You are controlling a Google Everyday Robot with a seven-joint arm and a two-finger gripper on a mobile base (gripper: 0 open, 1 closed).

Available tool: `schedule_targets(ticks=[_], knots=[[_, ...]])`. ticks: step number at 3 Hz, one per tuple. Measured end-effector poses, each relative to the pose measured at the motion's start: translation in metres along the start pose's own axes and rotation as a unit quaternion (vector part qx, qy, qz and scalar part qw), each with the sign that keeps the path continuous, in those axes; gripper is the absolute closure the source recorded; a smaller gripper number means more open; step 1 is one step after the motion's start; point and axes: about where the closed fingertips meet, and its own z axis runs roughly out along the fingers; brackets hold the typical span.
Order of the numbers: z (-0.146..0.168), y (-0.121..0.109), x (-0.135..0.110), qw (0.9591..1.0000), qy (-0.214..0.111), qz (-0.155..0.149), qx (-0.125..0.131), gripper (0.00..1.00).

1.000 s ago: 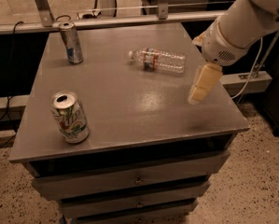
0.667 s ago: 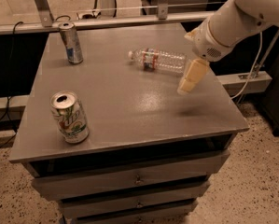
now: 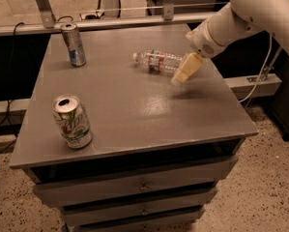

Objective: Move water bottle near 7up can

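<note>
Grey matte cabinet top (image 3: 134, 105) over drawers (image 3: 139, 183), speckled floor (image 3: 262, 187) around, water bottle (image 3: 156, 62) lying on its side far right, cream gripper (image 3: 183, 70) at its base end, gripper open and empty, 7up can (image 3: 72, 122) upright front left, well apart.

- The water bottle (image 3: 157, 62): clear ribbed plastic, red-and-blue label band, white cap. It lies on its side toward the back right of the grey cabinet top (image 3: 134, 108), with the cap pointing left.
- The 7up can (image 3: 72, 122): white and green with a silver top (the mouth looks open). It stands upright near the cabinet top's front left corner.
- The gripper (image 3: 185, 70): cream-coloured, above the cabinet top's right side, just beside the bottle's base end.
</note>
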Motion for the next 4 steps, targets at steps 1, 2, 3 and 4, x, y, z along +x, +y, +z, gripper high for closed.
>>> schedule_targets(ticks=[1,2,3,4], knots=[[0.019,-0.019,0.002,0.9989,-0.021,0.041,-0.009,0.0],[0.034,-0.026,0.005,0.9962,-0.026,0.078,-0.029,0.18],[0.041,-0.023,0.007,0.9926,-0.032,0.104,-0.053,0.42],[0.039,-0.01,0.001,0.9905,-0.04,0.105,-0.079,0.64]])
